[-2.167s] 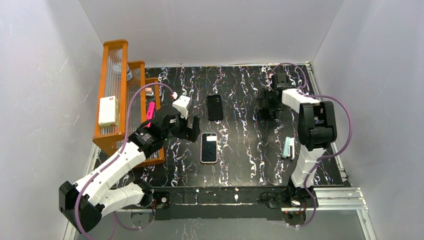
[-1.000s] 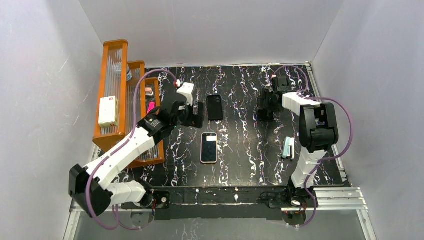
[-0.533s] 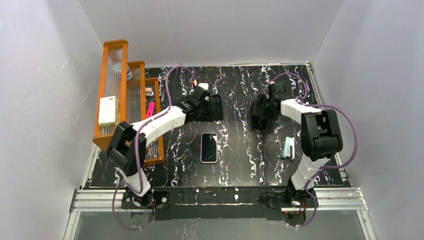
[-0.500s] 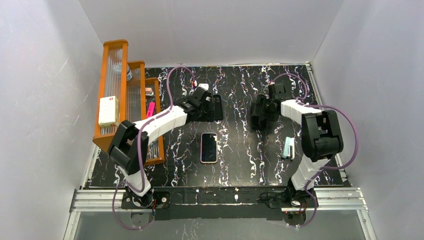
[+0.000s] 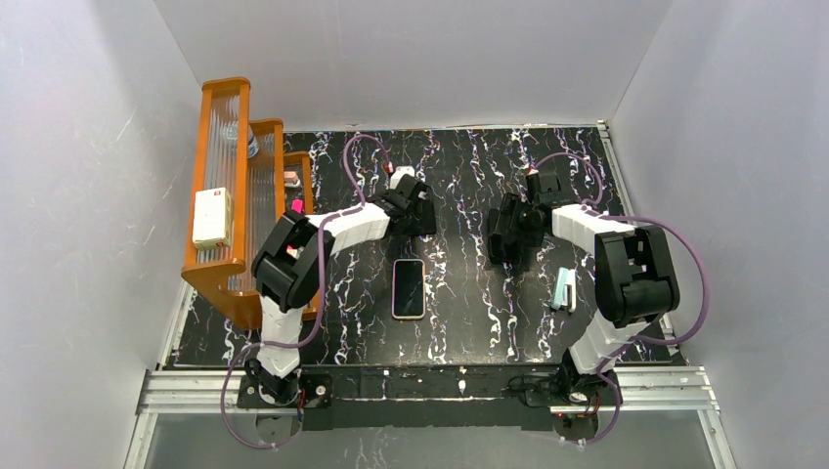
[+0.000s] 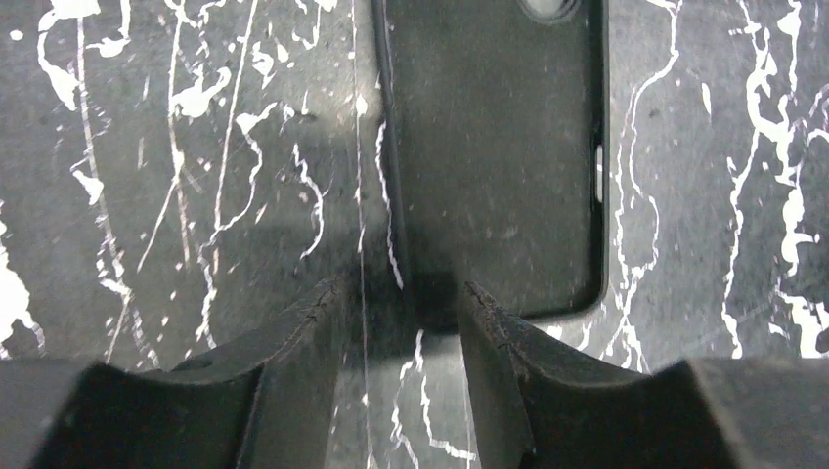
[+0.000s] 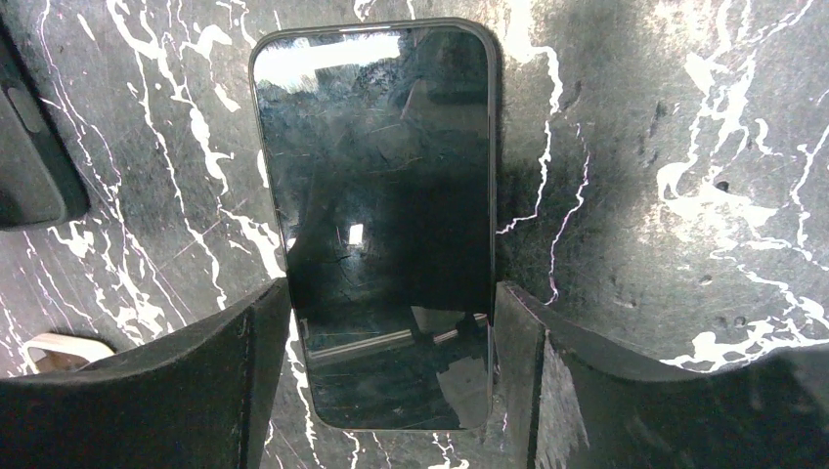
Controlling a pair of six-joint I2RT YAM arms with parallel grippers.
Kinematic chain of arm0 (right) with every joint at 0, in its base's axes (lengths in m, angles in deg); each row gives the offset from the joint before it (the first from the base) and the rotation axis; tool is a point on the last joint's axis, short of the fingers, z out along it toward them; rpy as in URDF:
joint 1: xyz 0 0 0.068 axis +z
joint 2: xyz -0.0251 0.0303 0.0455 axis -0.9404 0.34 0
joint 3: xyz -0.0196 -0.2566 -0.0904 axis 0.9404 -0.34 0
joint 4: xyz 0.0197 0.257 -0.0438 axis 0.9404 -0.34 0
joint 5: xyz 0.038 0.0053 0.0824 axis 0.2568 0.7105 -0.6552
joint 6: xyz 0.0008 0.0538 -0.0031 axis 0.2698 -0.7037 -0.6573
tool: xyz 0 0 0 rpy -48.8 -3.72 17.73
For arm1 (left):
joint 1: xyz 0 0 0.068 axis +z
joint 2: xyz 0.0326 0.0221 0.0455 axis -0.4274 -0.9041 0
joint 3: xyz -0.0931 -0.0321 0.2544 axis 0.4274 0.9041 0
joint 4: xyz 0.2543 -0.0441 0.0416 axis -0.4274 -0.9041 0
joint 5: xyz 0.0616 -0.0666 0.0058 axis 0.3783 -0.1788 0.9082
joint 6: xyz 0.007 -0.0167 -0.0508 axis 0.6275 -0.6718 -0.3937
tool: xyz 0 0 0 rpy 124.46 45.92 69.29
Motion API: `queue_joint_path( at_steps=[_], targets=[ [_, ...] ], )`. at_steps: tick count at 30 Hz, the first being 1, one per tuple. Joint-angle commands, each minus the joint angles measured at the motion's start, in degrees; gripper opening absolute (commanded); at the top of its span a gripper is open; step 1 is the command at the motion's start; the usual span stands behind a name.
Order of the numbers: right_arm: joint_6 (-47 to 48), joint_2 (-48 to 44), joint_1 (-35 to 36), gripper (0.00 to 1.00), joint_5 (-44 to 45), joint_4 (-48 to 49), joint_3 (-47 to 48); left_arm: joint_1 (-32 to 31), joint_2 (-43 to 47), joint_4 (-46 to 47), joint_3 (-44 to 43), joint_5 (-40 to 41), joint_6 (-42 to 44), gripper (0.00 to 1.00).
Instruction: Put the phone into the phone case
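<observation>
The phone (image 7: 376, 215), a glossy black slab, lies lengthways between my right gripper's (image 7: 391, 290) fingers, which press against both long edges at its near end. From above, the right gripper (image 5: 506, 234) hides it. Another phone, a pale pink rim round a dark screen, lies flat at the table's middle, apart from both grippers. My left gripper (image 6: 401, 293) sits at the near corner of the phone case, a matte black phone-sized piece (image 6: 494, 147). Its jaws stand partly apart, with that corner and bare table between them. From above, this left gripper (image 5: 420, 210) covers most of the black piece.
An orange rack (image 5: 244, 195) stands along the left side with a white box (image 5: 211, 217) on it. A small teal-and-white object (image 5: 562, 289) lies near the right arm. White walls enclose the black marbled table (image 5: 459, 322).
My left arm swung from beside the rack rightwards onto the black piece, and its jaws narrowed. The right gripper shifted a little towards the near left.
</observation>
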Motion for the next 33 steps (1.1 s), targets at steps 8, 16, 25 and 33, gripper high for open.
queue_joint_path(
  at_steps=[8, 16, 25, 33],
  targets=[
    [-1.6, -1.8, 0.3, 0.58, -3.2, -0.4, -1.3, 0.9, -4.3, 2.9, -3.0, 1.2, -2.0, 0.30],
    [-3.1, -4.9, 0.3, 0.57, -1.3, -0.9, -3.1, 0.7, -1.9, 3.6, -0.7, -6.5, -2.2, 0.01],
    [-4.5, -14.7, 0.3, 0.55, 0.9, -0.5, -8.4, -0.9, 3.3, 2.9, 3.4, -10.3, -3.8, 0.00],
    [-6.8, -23.4, 0.3, 0.51, 1.1, -2.1, -12.5, -5.1, 8.2, 1.1, 6.8, -11.1, -6.1, 0.00]
  ],
)
